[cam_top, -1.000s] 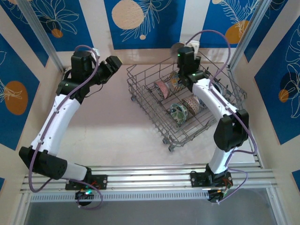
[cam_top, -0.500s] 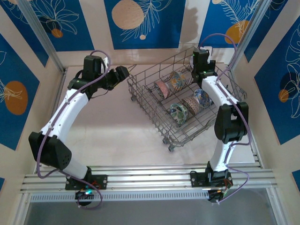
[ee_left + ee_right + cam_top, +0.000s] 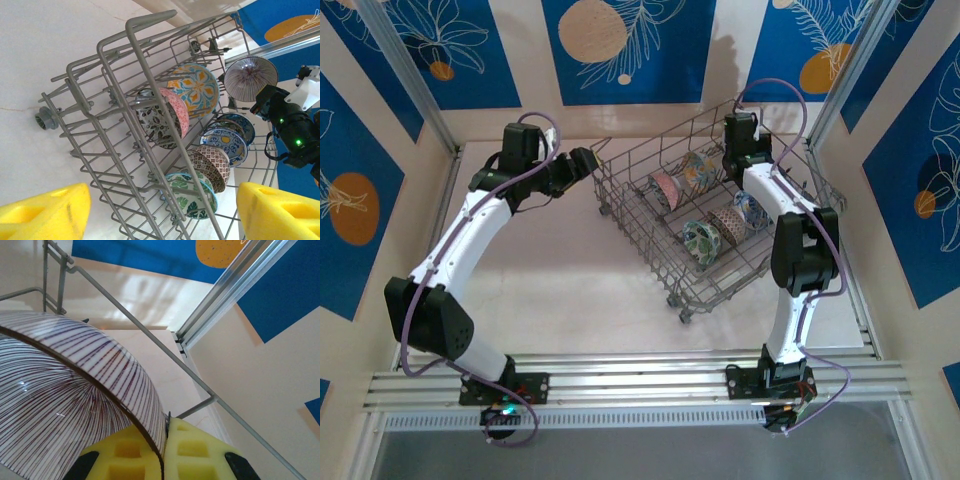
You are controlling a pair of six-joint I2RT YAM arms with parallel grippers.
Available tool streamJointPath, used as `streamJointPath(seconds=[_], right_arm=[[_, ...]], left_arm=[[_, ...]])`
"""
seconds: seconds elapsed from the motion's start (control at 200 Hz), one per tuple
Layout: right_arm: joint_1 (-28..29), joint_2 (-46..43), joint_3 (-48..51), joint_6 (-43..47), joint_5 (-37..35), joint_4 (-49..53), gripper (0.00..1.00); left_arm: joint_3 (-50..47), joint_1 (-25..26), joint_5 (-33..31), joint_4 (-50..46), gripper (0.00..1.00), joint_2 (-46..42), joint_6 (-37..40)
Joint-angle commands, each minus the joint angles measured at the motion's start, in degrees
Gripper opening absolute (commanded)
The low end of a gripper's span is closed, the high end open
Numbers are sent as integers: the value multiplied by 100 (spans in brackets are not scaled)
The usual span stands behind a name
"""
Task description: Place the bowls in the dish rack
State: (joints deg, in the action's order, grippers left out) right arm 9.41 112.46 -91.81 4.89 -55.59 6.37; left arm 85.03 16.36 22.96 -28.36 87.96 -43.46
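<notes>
At the far corner of the dish rack [image 3: 633, 232], my right claw [image 3: 164, 437] clamps a striped bowl [image 3: 60, 405]; other bowls [image 3: 192, 90] racked, left claw [image 3: 162, 212] open.

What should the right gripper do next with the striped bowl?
Probably lower it into the rack. The right gripper pinches the striped bowl by its rim, apparently above the rack's far corner beside the yellow floral bowl, not yet seated between tines.

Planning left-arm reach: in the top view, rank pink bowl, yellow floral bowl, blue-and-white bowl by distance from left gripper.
From the left gripper:
1. pink bowl, leftmost of the three.
2. yellow floral bowl, just right of it, farther back.
3. blue-and-white bowl, far right.
</notes>
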Motion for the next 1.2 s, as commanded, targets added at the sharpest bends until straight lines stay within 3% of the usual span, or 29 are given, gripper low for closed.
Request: streamJointPath(seconds=[0.0,0.18,0.435,0.915,1.061,1.196], right_arm=[[-21,70,-221,94,-284,-395,0],[-80,209,-488,-231,-415,33,0],[-1,554,-740,43,-556,-12,0],[328,1031,-1024,1233,-768,-643,0],[441,1091,-1047,1462,-733,-738,7],[475,1269,-1264,1509,-843,-600,8]], left_arm=[[-74,-56,152,-47,77,-53,101],[-136,-54,156,-13,77,-73,68],[-197,-54,171,5,78,-112,40],[-274,-54,199,23,79,-149,24],[-268,-53,250,32,80,-130,22],[-266,-51,280,15,80,-122,21]])
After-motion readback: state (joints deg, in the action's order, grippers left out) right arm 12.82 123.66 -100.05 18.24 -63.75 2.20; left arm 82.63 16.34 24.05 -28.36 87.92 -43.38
